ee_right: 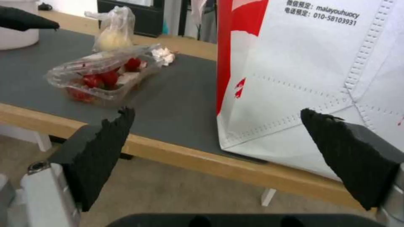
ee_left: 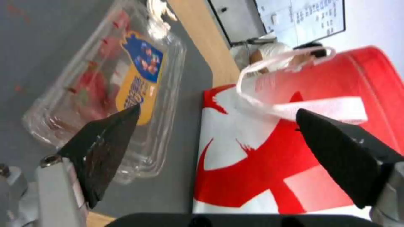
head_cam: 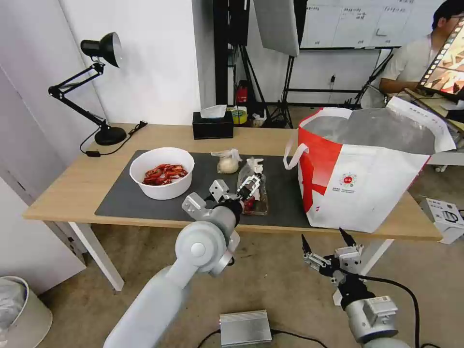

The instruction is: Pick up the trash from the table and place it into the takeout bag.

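- Left wrist view shows our left gripper [ee_left: 214, 126] spread wide over the clear plastic tray [ee_left: 105, 91], holding nothing.
- We should straddle the tray's narrow width and close gently; thin plastic likely buckles.
- Takeout bag [head_cam: 367, 169] stands just beside it on the table [head_cam: 72, 183].
- Our right gripper [head_cam: 326, 246] waits open in front of the table edge.

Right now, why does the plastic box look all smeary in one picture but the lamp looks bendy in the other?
In the left wrist view the clear plastic tray sits very close to the camera, so its label and red bits blur, and its rim catches pale glare. In the head view the wide lens curves things near the edges, so the desk lamp and wall lean; the takeout bag foil lining shines grey.
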